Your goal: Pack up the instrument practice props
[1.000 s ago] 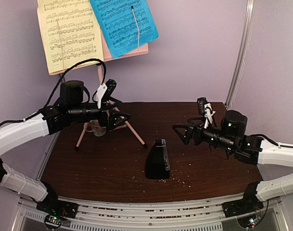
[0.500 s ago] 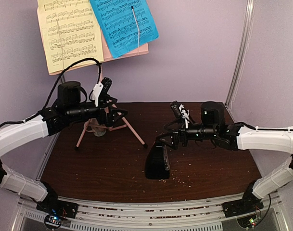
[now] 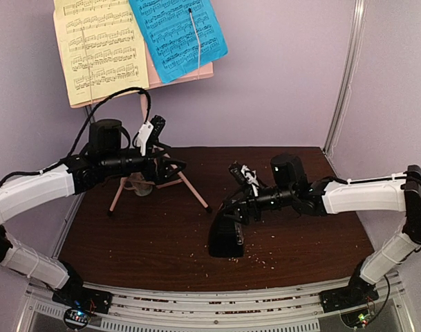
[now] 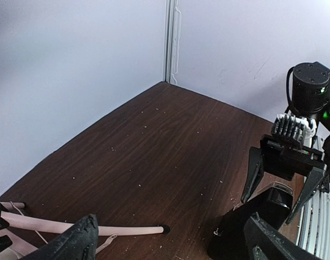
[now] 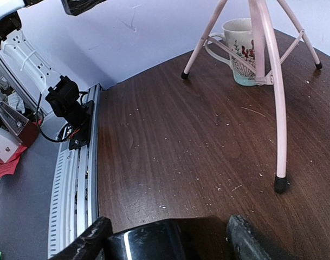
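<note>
Looking down from above, you can see the black metronome (image 3: pixel 225 232) standing up straight near the middle of the dark wooden surface (image 3: pixel 300 235). Your right gripper (image 3: pixel 231 207) is at the top of the metronome. Its two fingers are spread apart, one on each side of the narrow top. From the right wrist view the shiny black top sits between the fingers, but you cannot tell if they touch it. The pink music stand (image 3: pixel 189 75) is at the back left of the surface, with its three thin legs spread out. A yellow page (image 3: pixel 99 48) and a blue page (image 3: pixel 175 34) of music rest on it, side by side, the yellow one on the left. Your left gripper (image 3: pixel 175 168) is up by the legs of the stand. Its fingers are spread wide, and nothing is between them. A beige mug (image 3: pixel 139 185) with a red and green picture sits on the surface under the stand, between the legs. Small pale crumbs (image 3: pixel 262 261) lie on the surface around the metronome. The metronome and the stand are well apart.
</note>
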